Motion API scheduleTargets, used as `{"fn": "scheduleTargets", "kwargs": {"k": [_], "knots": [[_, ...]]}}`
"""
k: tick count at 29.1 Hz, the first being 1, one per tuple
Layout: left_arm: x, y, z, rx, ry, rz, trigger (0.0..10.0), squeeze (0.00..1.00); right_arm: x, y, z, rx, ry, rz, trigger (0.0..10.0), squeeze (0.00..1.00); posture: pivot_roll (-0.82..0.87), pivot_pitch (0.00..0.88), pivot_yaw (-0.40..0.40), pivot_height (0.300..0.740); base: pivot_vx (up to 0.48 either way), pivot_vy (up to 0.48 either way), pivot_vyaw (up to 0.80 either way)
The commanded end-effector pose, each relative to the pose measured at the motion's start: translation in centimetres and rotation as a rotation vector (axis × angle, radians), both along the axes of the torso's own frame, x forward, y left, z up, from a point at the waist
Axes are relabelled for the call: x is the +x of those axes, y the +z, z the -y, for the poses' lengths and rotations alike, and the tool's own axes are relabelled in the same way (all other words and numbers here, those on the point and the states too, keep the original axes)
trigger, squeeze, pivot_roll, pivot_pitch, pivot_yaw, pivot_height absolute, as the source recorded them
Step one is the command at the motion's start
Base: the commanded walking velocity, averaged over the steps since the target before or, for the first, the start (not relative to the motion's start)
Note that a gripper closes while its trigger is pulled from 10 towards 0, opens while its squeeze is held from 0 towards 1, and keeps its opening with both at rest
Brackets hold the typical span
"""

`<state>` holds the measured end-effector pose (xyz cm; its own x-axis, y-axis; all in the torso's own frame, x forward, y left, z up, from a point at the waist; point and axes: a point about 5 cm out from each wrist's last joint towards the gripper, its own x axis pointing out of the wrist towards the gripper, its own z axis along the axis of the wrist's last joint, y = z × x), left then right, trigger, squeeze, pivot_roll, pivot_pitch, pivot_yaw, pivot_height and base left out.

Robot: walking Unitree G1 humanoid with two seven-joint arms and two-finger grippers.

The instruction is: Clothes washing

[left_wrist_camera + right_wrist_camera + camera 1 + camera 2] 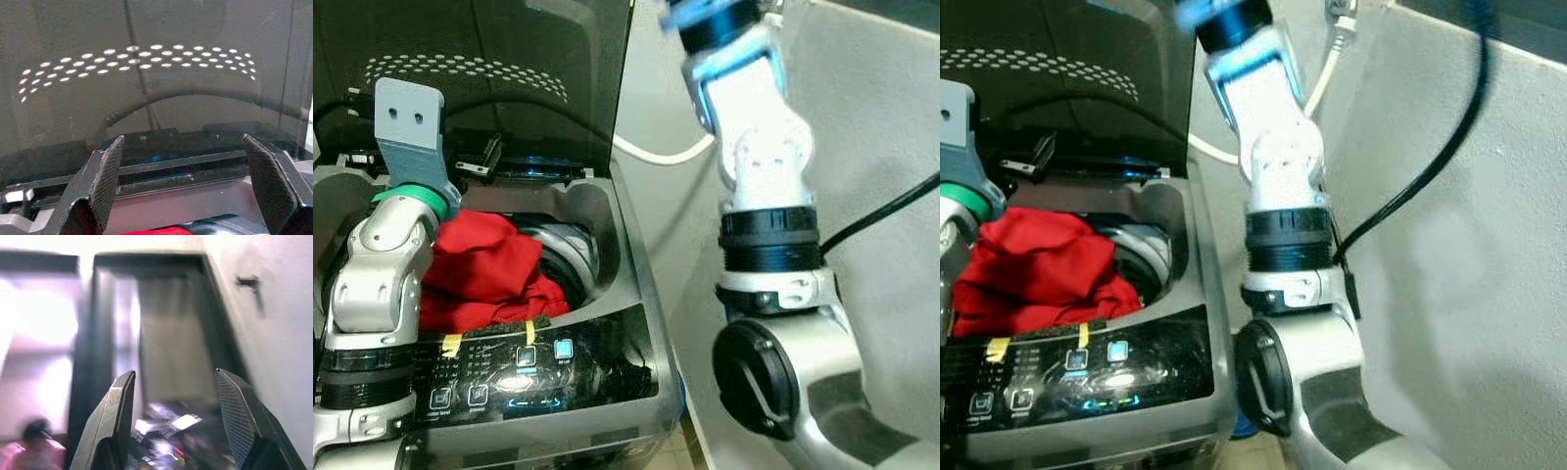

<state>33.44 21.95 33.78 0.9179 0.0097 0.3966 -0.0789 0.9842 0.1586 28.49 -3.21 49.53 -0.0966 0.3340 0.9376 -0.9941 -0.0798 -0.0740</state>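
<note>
Laundry corner, washing machine [607, 392]: lid [509, 78] raised, red garment [484, 269] heaped in its drum. Our left hand [181, 186] and right hand [171, 426]: released, empty. Remaining, we judge: closing, starting.

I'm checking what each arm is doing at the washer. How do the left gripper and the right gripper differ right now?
The left gripper is low over the washing machine, facing its raised dark lid, with the red cloth just below; the right gripper is lifted high beside the wall, off the machine. The left arm is bent over the tub; the right arm reaches upward. Both grippers are open and hold nothing.
</note>
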Motion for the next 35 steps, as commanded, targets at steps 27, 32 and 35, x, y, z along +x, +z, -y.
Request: {"fn": "scheduleTargets", "kwargs": {"k": [27,32,35], "knots": [[-0.5,-0.9,0.0,0.008,-0.010,-0.026,10.0,0.00,0.2,1.9,1.7,0.237,0.334,-0.068,10.0,0.00,0.00,0.161,-0.137,0.740,0.000,0.000,0.00],[-0.6,-0.8,-0.2,0.009,-0.009,-0.024,10.0,0.00,-0.9,1.9,1.3,0.188,0.347,0.006,10.0,0.00,-0.01,0.160,-0.140,0.740,0.000,0.000,0.00],[-0.6,-0.8,-0.1,0.006,-0.012,-0.024,10.0,0.00,-0.3,1.4,1.0,0.159,0.275,-0.012,10.0,0.00,-0.01,0.159,-0.138,0.740,0.000,0.000,0.00]]}}
